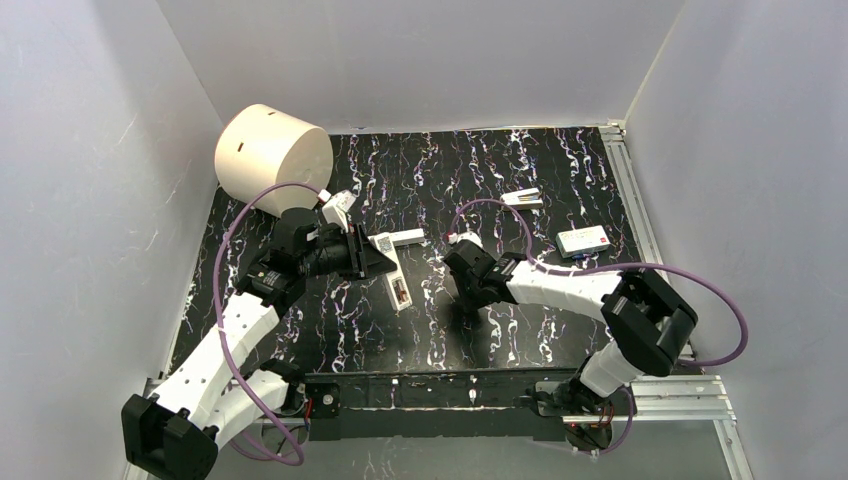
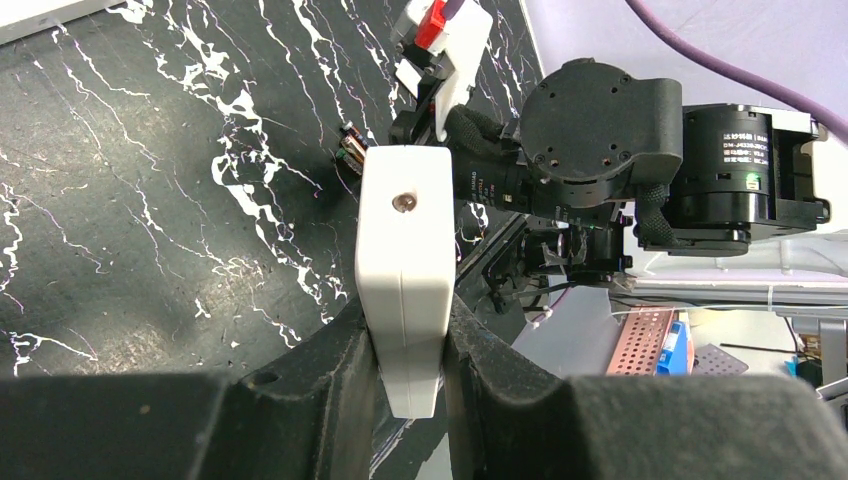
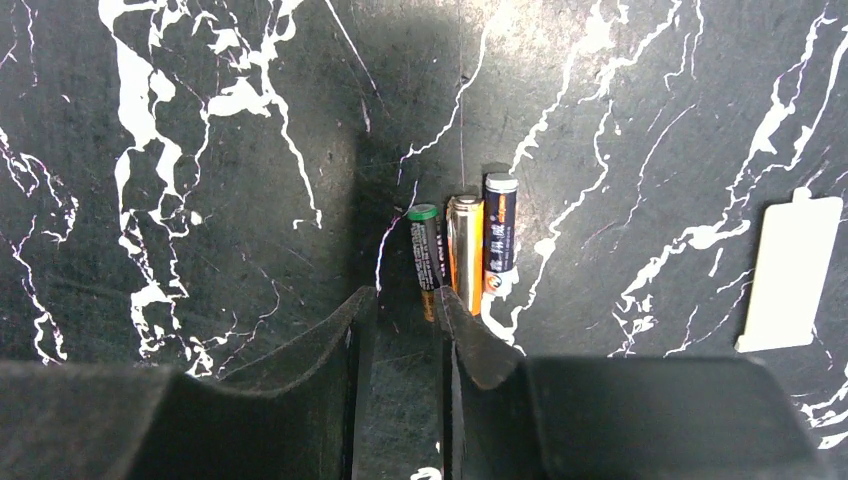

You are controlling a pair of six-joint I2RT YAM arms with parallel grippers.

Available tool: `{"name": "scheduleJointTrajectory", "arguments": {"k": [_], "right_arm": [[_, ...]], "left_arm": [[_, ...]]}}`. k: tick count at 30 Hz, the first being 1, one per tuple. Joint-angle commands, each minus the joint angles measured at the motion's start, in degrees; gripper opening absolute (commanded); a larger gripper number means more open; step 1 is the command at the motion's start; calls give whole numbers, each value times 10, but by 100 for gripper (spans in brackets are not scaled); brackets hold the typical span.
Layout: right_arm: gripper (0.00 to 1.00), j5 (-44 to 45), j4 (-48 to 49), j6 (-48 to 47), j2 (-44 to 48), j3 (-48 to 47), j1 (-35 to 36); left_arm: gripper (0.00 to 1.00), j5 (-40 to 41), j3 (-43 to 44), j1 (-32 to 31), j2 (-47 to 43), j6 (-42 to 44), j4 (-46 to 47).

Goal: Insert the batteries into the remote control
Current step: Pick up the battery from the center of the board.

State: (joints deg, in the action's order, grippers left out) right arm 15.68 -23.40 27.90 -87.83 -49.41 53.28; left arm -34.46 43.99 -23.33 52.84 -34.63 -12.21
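- My left gripper (image 2: 405,325) is clamped on the remote control (image 2: 403,240), with a finger pressing each broad side.
- The remote's end face, with its small round lens, faces my left wrist camera.
- In the top view the remote's long recess faces up.
- My right gripper (image 3: 402,310) is just right of the remote, jaws a little apart and gripping nothing.
- The batteries (image 3: 462,250) are right of the remote: three cells lying side by side on the black marbled table (image 3: 200,150).
- The green-capped cell's (image 3: 426,255) near end sits between my right fingertips, against one finger.
- A white strip (image 1: 408,236) lies just beyond the remote.
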Motion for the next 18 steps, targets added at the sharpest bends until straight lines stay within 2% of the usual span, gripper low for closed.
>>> {"name": "scheduleJointTrajectory", "arguments": {"k": [1,18], "right_arm": [[36,21,13,-9,-11,-12,0],[35,37,22,-19,-44,-16,5]], "left_arm": [[0,-8,7,1,-6,2,6],[0,-12,4,1,-4,2,9]]}}
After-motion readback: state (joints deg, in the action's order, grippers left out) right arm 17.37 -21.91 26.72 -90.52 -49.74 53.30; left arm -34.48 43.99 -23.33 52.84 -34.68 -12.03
